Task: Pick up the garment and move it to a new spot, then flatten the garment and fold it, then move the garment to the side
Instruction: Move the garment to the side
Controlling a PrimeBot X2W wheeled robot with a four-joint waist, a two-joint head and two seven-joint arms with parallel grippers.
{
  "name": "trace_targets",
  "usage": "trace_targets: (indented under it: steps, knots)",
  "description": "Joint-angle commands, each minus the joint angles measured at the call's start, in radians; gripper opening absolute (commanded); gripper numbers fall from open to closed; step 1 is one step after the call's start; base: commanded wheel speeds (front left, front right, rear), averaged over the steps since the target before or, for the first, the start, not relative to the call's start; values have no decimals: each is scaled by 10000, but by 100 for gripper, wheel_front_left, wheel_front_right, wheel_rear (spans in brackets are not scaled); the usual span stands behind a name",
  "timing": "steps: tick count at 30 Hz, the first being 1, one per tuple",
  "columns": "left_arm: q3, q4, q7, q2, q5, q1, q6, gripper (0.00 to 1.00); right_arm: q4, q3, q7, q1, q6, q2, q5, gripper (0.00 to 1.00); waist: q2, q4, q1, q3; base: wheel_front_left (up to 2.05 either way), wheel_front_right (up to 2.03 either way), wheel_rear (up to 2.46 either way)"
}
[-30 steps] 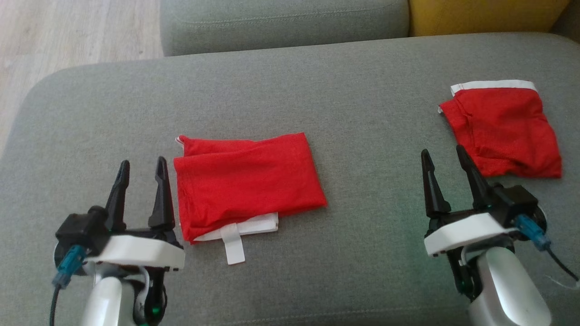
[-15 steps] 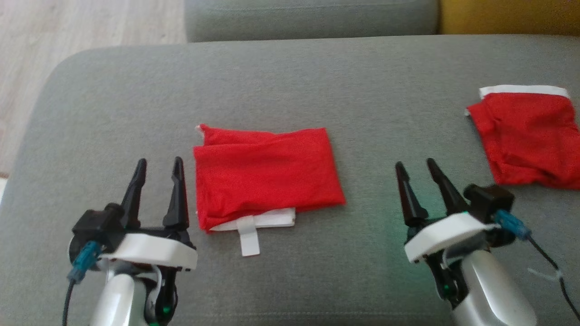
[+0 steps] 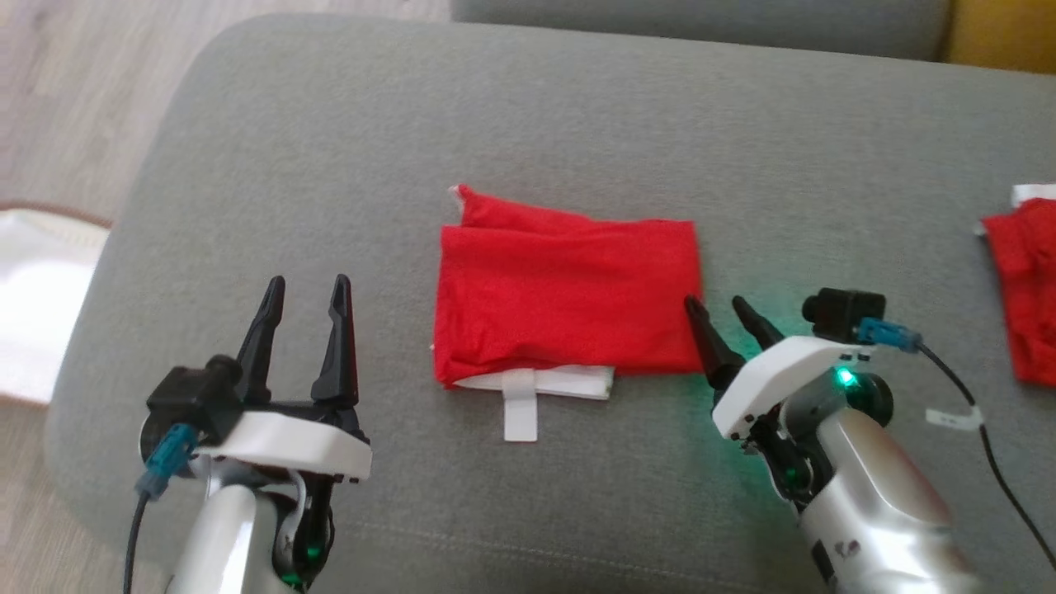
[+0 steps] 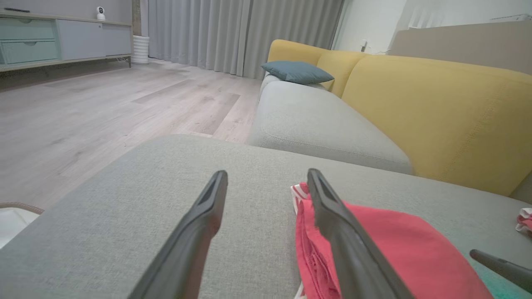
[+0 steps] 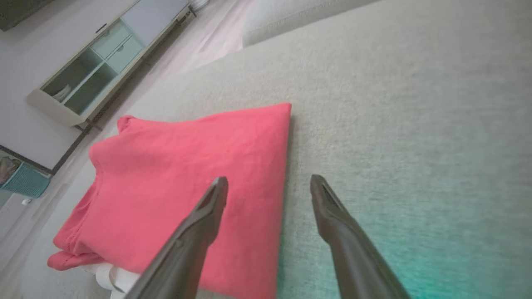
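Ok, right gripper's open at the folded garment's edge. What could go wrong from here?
The right gripper straddles the right edge of the folded garment, one finger over cloth, one over cushion: closing may pinch only the top layer and open the fold.
The left gripper stands apart, so a one-sided lift could sag.
A second red garment lies to the right; shifting that way risks overlap.

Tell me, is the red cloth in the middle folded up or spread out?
Folded. The red garment lies as a compact rectangle, layered edges stacked on its left side, white waistband peeking out underneath.
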Motion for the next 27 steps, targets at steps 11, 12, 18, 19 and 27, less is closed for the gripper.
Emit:
trace_targets:
  steps: [11, 12, 18, 19, 27]
  knots:
    - [75, -353, -53, 93, -266, -759, 81, 100, 1846, 914, 329, -1487, -7, 60, 459, 100, 0, 615, 0, 517, 0, 0, 0]
    - [69, -360, -53, 93, -289, -790, 99, 100, 2016, 976, 355, -1556, -7, 60, 462, 100, 0, 650, 0, 542, 0, 0, 0]
    - [180, -366, -53, 93, -309, -854, 139, 100, 2578, 1293, 232, -1856, -7, 60, 691, 0, 0, 658, 0, 581, 0, 0, 0]
    - [232, -366, -53, 93, -299, -842, 149, 100, 2634, 1318, 127, -1915, -7, 60, 691, 0, 0, 609, 0, 559, 0, 0, 0]
    - [536, -412, -53, 93, -346, -755, 144, 100, 3104, 1253, -1153, -2619, -7, 32, -575, 0, 0, -118, 0, 307, 0, 0, 0]
